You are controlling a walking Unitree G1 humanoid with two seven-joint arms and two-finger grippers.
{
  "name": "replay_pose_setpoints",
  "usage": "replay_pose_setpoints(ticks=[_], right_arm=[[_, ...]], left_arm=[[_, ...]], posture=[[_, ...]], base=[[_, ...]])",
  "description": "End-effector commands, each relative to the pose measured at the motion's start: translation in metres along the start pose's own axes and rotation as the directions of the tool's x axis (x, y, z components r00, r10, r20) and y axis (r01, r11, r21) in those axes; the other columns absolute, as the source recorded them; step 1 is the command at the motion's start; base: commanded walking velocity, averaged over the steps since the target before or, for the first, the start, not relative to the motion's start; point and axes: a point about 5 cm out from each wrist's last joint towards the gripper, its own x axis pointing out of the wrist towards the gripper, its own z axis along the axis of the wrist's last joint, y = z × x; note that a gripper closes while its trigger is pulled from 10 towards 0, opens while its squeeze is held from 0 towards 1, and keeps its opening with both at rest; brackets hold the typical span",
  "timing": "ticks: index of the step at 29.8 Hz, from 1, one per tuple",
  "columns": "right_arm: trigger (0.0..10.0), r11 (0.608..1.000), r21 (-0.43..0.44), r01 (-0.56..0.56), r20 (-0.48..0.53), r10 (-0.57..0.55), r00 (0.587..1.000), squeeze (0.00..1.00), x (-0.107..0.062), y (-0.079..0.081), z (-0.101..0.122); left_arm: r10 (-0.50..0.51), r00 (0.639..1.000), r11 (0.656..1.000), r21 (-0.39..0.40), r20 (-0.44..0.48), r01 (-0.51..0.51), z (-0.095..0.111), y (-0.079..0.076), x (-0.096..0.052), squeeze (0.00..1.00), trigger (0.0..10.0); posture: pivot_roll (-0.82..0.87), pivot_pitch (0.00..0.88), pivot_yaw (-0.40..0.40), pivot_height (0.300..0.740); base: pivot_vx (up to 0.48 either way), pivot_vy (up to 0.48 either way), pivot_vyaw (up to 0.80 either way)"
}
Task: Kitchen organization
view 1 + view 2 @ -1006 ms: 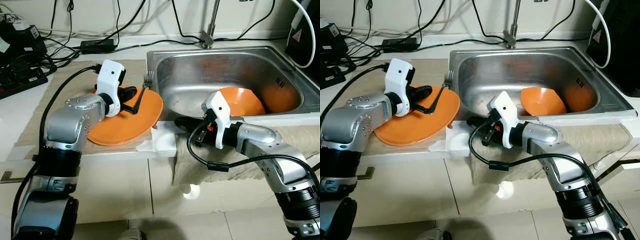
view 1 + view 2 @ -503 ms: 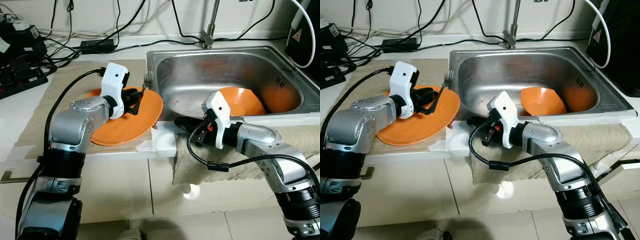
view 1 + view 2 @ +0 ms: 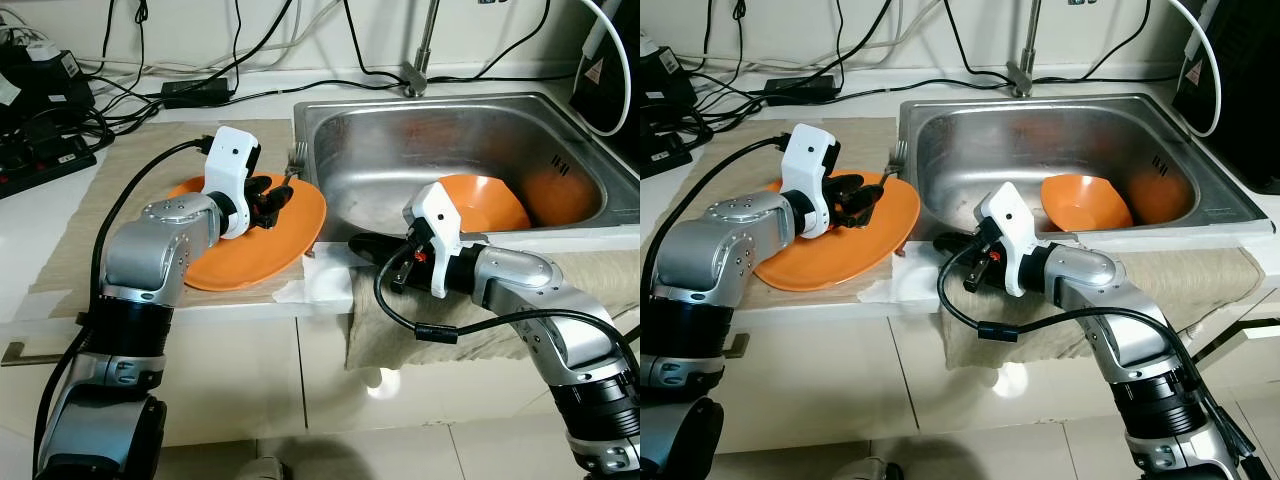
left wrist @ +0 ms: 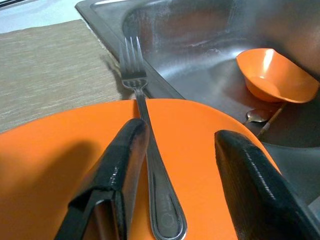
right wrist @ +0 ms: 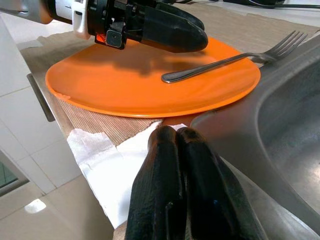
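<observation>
An orange plate (image 3: 240,255) lies on a beige mat left of the steel sink (image 3: 400,125). A metal fork (image 4: 146,120) rests on the plate, its tines reaching over the sink rim. My left gripper (image 3: 278,195) hovers low over the plate, open, with the fork's handle between its fingers (image 4: 125,160) and close against one of them. My right gripper (image 3: 362,246) is shut and empty at the sink's front rim, pointing at the plate (image 5: 130,85). An orange bowl (image 3: 480,200) and a spoon (image 4: 256,116) lie in the sink.
A white paper towel (image 3: 325,282) lies at the counter edge below the plate. A beige cloth (image 3: 400,330) hangs over the counter front. Cables and a power strip (image 3: 45,160) crowd the back left. The faucet base (image 3: 413,76) stands behind the sink.
My left gripper has moved toward the sink over the plate, and its fingers have opened apart around the fork's handle. The right arm has stayed still.
</observation>
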Motion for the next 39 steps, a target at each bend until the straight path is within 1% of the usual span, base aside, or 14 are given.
replay_pose_setpoints(ticks=[1, 8, 11, 12, 13, 14, 15, 16, 26, 28, 30, 31, 38, 39], right_arm=[[10.0, 1.000, -0.018, 0.011, 0.007, -0.011, 1.000, 0.00, -0.001, -0.002, 0.005], [10.0, 1.000, -0.017, 0.013, 0.006, -0.013, 1.000, 0.00, -0.001, -0.002, 0.004], [10.0, 1.000, -0.016, 0.011, 0.007, -0.011, 1.000, 0.00, -0.001, -0.002, 0.005], [10.0, 1.000, -0.016, 0.011, 0.008, -0.010, 1.000, 0.00, 0.000, -0.002, 0.005], [10.0, 1.000, -0.016, 0.011, 0.008, -0.010, 1.000, 0.00, 0.000, -0.002, 0.005], [10.0, 1.000, -0.016, 0.010, 0.010, -0.009, 1.000, 0.00, 0.000, -0.002, 0.005], [10.0, 1.000, -0.016, 0.010, 0.010, -0.009, 1.000, 0.00, 0.000, -0.002, 0.005], [10.0, 1.000, -0.016, 0.009, 0.011, -0.009, 1.000, 0.00, 0.001, -0.001, 0.006], [10.0, 1.000, -0.016, 0.015, 0.014, -0.014, 1.000, 0.00, 0.001, -0.001, 0.006], [10.0, 1.000, -0.015, 0.016, 0.014, -0.016, 1.000, 0.00, 0.000, -0.001, 0.006], [10.0, 1.000, -0.014, 0.017, 0.014, -0.017, 1.000, 0.00, 0.000, -0.001, 0.006], [10.0, 1.000, -0.014, 0.017, 0.014, -0.017, 1.000, 0.00, 0.000, -0.001, 0.006], [10.0, 1.000, -0.013, 0.016, 0.014, -0.015, 1.000, 0.00, 0.001, -0.001, 0.006], [10.0, 1.000, -0.013, 0.015, 0.013, -0.015, 1.000, 0.00, 0.001, -0.001, 0.005]], left_arm=[[0.004, 1.000, 1.000, -0.003, -0.021, -0.004, -0.006, 0.001, 0.002, 1.00, 10.0], [0.009, 1.000, 1.000, 0.004, -0.027, -0.009, -0.008, 0.002, 0.003, 1.00, 10.0], [0.008, 0.998, 1.000, 0.008, -0.066, -0.007, -0.013, 0.000, 0.007, 1.00, 10.0], [-0.007, 0.996, 1.000, -0.004, -0.089, 0.007, -0.015, -0.002, 0.011, 1.00, 10.0], [-0.007, 0.996, 1.000, -0.004, -0.089, 0.007, -0.015, -0.002, 0.011, 1.00, 10.0], [-0.010, 0.996, 1.000, -0.015, -0.091, 0.009, -0.014, -0.002, 0.015, 0.26, 10.0], [-0.010, 0.996, 1.000, -0.015, -0.091, 0.009, -0.014, -0.002, 0.015, 0.26, 10.0], [-0.011, 0.996, 0.999, -0.040, -0.085, 0.007, -0.011, -0.002, 0.018, 0.00, 10.0], [-0.014, 0.998, 0.999, -0.053, -0.061, 0.011, -0.002, -0.004, 0.024, 0.00, 10.0], [-0.005, 0.996, 0.999, -0.035, -0.093, 0.001, -0.007, -0.003, 0.026, 0.00, 10.0], [-0.003, 0.994, 1.000, -0.030, -0.106, 0.000, -0.010, -0.003, 0.026, 0.00, 10.0], [-0.003, 0.994, 1.000, -0.030, -0.106, 0.000, -0.010, -0.003, 0.026, 0.00, 10.0], [-0.002, 0.982, 1.000, -0.020, -0.190, -0.002, -0.026, -0.002, 0.027, 0.00, 10.0], [0.005, 0.977, 1.000, -0.021, -0.211, -0.010, -0.030, 0.000, 0.026, 0.00, 10.0]], posture=[[0.06, 0.011, 0.042, 0.740], [0.06, 0.013, 0.042, 0.740], [0.06, 0.014, 0.041, 0.740], [0.06, 0.015, 0.039, 0.740], [0.06, 0.015, 0.039, 0.740], [0.06, 0.016, 0.039, 0.740], [0.06, 0.016, 0.039, 0.740], [0.06, 0.016, 0.041, 0.740], [0.05, 0.018, 0.047, 0.740], [0.05, 0.020, 0.048, 0.740], [0.05, 0.020, 0.048, 0.740], [0.05, 0.020, 0.048, 0.740], [0.06, 0.022, 0.047, 0.740], [0.05, 0.022, 0.050, 0.740]], base=[[0.000, 0.000, 0.00], [0.000, 0.000, 0.00], [0.000, 0.000, 0.00], [0.000, 0.000, 0.00], [0.000, 0.000, 0.00], [0.000, 0.000, 0.00], [0.000, 0.000, 0.00], [0.000, 0.000, 0.00], [0.000, 0.000, 0.00], [0.000, 0.000, 0.00], [0.000, 0.000, 0.00], [0.000, 0.000, 0.00], [0.000, 0.000, 0.00], [0.000, 0.000, 0.00]])
